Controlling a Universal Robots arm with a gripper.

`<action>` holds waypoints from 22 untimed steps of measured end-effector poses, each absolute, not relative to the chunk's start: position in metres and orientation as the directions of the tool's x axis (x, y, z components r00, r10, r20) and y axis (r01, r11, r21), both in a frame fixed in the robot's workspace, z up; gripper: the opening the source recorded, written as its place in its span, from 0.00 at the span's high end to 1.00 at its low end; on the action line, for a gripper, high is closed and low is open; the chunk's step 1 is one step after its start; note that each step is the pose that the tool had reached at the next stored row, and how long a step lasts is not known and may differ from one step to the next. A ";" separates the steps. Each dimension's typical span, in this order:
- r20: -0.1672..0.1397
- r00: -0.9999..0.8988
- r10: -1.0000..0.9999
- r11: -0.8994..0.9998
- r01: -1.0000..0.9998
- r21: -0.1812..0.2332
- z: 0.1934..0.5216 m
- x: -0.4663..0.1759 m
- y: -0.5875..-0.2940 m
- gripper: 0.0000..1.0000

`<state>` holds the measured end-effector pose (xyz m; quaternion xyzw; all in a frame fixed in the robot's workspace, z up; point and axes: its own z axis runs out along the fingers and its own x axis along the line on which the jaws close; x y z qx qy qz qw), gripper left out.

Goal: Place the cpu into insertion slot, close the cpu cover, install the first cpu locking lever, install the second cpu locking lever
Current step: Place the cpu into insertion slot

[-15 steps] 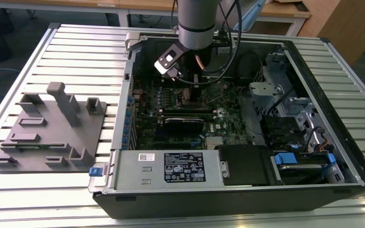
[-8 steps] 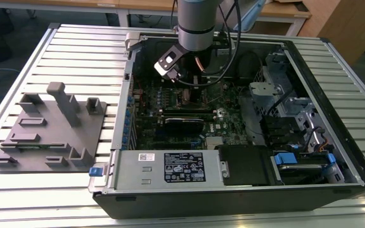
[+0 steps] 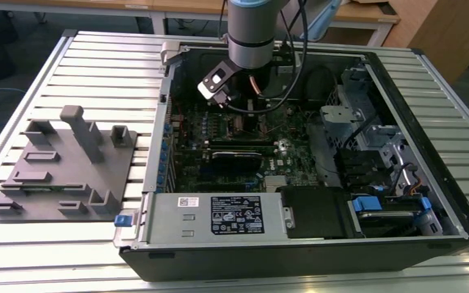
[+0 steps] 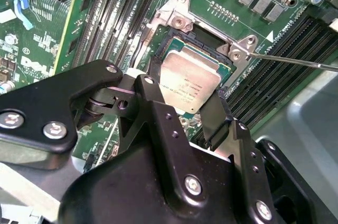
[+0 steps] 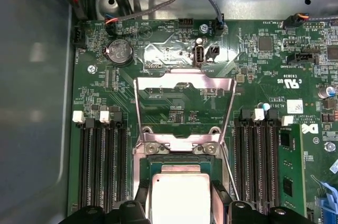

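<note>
Exterior view: a slatted metal table (image 3: pixel 104 61) carries an open computer case (image 3: pixel 300 262) lying on its side, with a grey fixture block (image 3: pixel 55 171) just beside it on the exterior view's left. A robot arm (image 3: pixel 251 30) comes straight down into the case, over the far part of the green motherboard (image 3: pixel 192 172); a silver power supply (image 3: pixel 218 213) lies along the case's near edge. In the second wrist view the black gripper (image 4: pixel 185 85) is low over the board with the cpu (image 4: pixel 193 76), a pale silvery square, held between its fingers (image 4: pixel 216 118): the jaws are drawn in narrow, one finger against each of two opposite edges of the chip. The cpu lies within the silvery rim of the slot (image 4: pixel 203 36), whose dark inside shows along the chip's edge away from the gripper body; whether it is fully seated cannot be told. A thin metal lever (image 4: pixel 296 61) runs out from one corner of the slot, across the black memory slots (image 4: pixel 301 34). In the first wrist view the cover (image 5: pixel 174 81), a silvery frame with a cut-out window, is swung open and stands up from its hinge at the slot's edge, clear of the cpu, with green board showing through the window
</note>
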<state>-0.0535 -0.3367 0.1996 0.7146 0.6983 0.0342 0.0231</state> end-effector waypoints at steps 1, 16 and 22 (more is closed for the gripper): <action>0.017 0.024 1.000 -0.025 0.996 0.081 0.199 -0.054 -0.337 0.46; 0.017 0.042 0.999 -0.043 0.996 0.081 0.195 -0.054 -0.337 0.46; 0.017 0.042 0.999 -0.044 0.996 0.081 0.193 -0.054 -0.337 0.46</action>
